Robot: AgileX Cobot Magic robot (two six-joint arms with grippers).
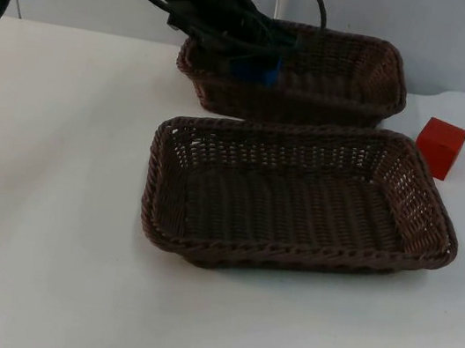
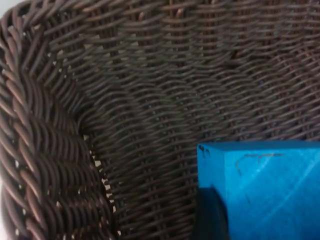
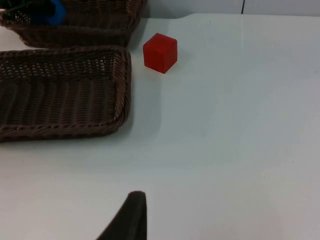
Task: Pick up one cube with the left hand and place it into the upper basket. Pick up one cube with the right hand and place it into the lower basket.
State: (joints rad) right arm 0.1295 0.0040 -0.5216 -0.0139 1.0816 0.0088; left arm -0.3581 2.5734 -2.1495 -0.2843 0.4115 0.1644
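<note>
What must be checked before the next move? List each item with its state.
1. Blue cube inside the upper basket: ok, woven floor lies behind it.
2. Left gripper over the upper basket: ok.
3. Left gripper released the blue cube: not ok, it still holds the cube.
4. Red cube free on the table, beside the lower basket: ok.
5. Lower basket ready for a cube: ok, nothing lies in it.
6. Right gripper at the red cube: not ok, it waits well short of it.
</note>
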